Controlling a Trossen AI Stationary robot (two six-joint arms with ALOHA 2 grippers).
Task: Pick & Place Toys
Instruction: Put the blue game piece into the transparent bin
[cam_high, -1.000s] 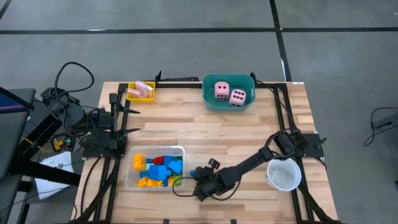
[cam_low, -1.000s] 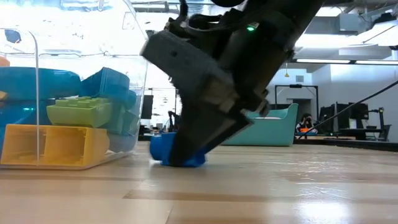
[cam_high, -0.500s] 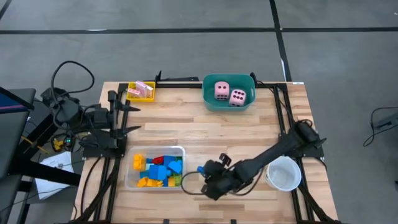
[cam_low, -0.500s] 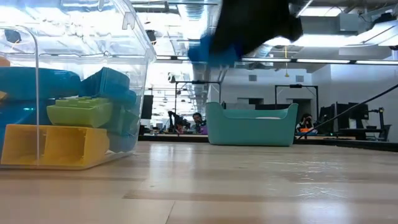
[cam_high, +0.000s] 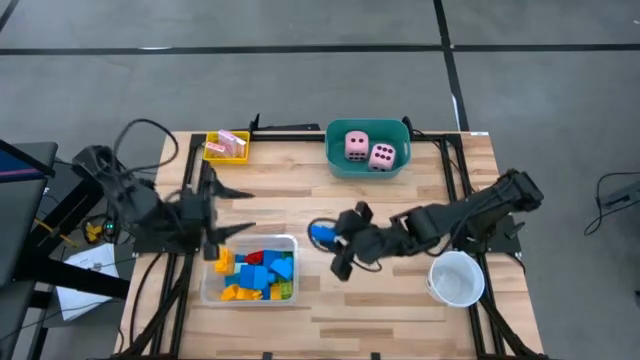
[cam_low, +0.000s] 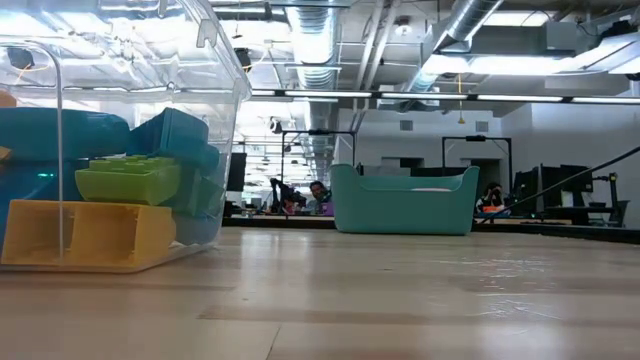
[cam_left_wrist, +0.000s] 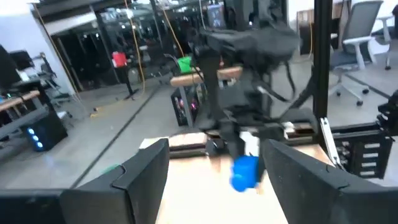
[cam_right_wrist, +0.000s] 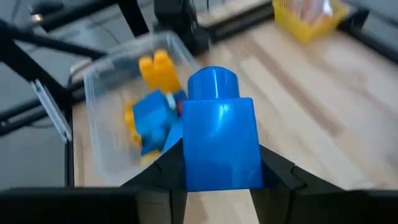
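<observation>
Near edge of the bench: the clear tray (cam_high: 207, 287) sits toward the near left corner and holds a heap of blocks (cam_high: 255, 275) in blue, yellow-orange, red and green; the white cup (cam_high: 456, 279) stands toward the near right corner.

Right claw: the right claw (cam_high: 330, 240) hangs above the middle of the bench, just right of the clear tray, pinching a blue block (cam_right_wrist: 219, 137) between its fingers. The block is clear of the wood; the low view shows bare bench where it would otherwise rest.

Left claw: the left claw (cam_high: 235, 210) is over the left edge, just behind the clear tray, fingers (cam_left_wrist: 140, 177) spread and holding nothing.

Far edge of the bench: the teal tub (cam_high: 336, 160) holds both pink dice (cam_high: 368, 150), side by side. The yellow tray (cam_high: 213, 152) at the far left corner holds pink-white cards (cam_high: 227, 146).

Done: dice, cards and most blocks appear sorted into their containers. No loose toy shows on the open wood.

Left: by my reading, only the carried blue block remains, and it likely belongs with the other blocks in the clear tray. The right claw must bring it to the left claw, which is coming to take it.
</observation>
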